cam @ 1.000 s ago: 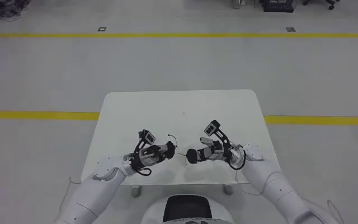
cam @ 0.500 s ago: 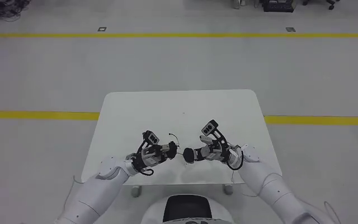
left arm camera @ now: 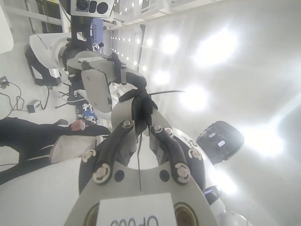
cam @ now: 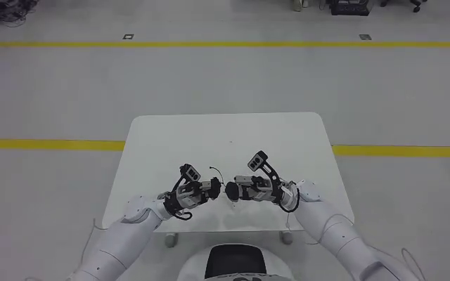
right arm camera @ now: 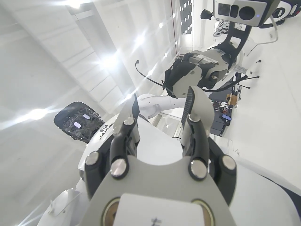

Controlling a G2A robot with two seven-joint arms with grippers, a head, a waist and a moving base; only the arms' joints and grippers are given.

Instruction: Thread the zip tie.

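The zip tie (cam: 213, 171) is a thin black strap, held above the front middle of the white table (cam: 225, 133). My left gripper (cam: 216, 187) is shut on the zip tie (left arm camera: 164, 92); one end sticks out sideways past the fingertips and the other runs back between the fingers. My right gripper (cam: 232, 190) is open and faces the left one almost tip to tip. In the right wrist view its fingers (right arm camera: 191, 102) stand wide apart with nothing between them, and the curved strap (right arm camera: 143, 74) arcs out of the left gripper (right arm camera: 170, 88) just beyond.
Both arms hover above the table's front half, close to its near edge (cam: 211, 228). The rest of the tabletop is bare white. Grey floor with yellow lines (cam: 394, 149) surrounds the table.
The two grippers have closed the gap between them. The right gripper moved left toward the left gripper, which stayed nearly in place with the zip tie still in it.
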